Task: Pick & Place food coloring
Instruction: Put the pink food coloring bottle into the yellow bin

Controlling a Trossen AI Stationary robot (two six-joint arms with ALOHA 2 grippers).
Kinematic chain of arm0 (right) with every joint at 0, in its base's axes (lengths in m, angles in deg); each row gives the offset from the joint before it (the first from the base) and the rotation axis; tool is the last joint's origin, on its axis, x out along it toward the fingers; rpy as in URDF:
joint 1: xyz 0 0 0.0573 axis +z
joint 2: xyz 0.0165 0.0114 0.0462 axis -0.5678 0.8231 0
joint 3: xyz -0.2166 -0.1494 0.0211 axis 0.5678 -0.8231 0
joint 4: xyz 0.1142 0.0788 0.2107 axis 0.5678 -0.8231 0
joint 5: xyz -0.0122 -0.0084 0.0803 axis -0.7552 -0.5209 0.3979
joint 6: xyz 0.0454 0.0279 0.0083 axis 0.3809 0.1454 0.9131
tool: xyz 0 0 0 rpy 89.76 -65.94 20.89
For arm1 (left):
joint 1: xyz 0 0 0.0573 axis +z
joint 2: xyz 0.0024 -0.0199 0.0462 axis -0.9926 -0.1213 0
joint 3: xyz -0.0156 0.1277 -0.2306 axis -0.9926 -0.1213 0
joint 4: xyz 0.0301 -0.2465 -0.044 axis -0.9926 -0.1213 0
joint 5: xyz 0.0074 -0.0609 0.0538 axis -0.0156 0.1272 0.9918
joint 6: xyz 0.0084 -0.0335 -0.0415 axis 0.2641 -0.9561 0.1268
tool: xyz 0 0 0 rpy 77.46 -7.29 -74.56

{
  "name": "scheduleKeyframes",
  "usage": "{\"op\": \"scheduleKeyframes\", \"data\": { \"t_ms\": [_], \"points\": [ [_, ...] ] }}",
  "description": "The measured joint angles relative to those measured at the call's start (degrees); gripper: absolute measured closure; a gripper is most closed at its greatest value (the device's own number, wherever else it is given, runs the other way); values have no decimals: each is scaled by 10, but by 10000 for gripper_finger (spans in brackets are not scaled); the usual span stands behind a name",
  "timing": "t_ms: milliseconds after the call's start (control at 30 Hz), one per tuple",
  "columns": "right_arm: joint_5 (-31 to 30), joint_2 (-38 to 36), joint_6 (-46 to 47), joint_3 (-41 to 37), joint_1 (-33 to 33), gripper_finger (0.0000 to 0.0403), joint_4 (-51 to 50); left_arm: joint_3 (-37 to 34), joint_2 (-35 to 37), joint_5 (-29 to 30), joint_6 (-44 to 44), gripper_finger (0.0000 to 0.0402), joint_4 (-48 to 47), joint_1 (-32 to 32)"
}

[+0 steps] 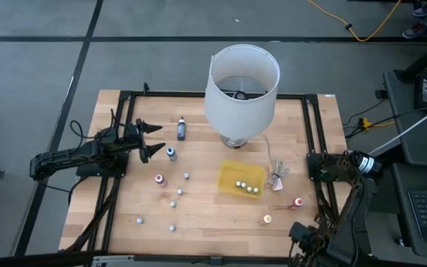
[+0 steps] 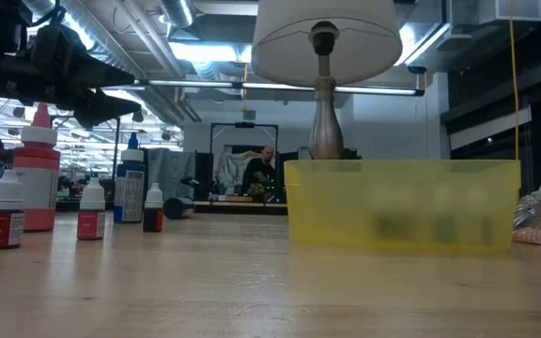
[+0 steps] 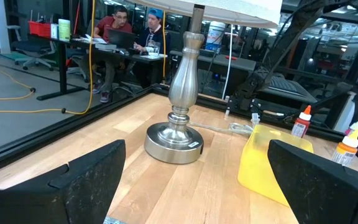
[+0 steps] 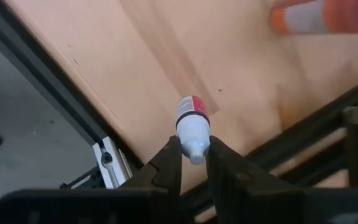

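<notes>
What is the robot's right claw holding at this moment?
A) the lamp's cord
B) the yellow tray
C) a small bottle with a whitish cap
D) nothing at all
C: in the right wrist view the right gripper is shut on a small bottle with a whitish cap and red label, pinched between its two dark fingers.

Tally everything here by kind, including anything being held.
Lamp: 1
Yellow tray: 1
Bundled lamp cord: 1
Bottles in the tray: 4
Bottles on the wood: 10
Held bottle in the right hand: 1
Total: 18
</notes>
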Motion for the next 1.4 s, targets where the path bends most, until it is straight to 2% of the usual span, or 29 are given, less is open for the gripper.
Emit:
{"op": "scheduleKeyframes", "data": {
  "t_ms": [200, 433, 700, 867, 1100, 1400],
  "points": [
    [-28, 0, -33, 45, -13, 348, -37, 0, 0, 0, 0, 13, 0, 0],
    [-37, 0, -63, 68, -29, 333, -49, 0, 0, 0, 0, 13, 0, 0],
    [-45, 0, -125, 128, -63, 346, -133, 0, 0, 0, 0, 13, 0, 0],
    [-59, -4, -191, 157, -109, 331, -142, 0, 0, 0, 0, 13, 0, 0],
    [-87, -8, -286, 186, -192, 345, -143, 0, 0, 0, 0, 13, 0, 0],
    [-88, -9, -407, 192, -312, 331, -122, 0, 0, 0, 0, 13, 0, 0]
  ]
}}
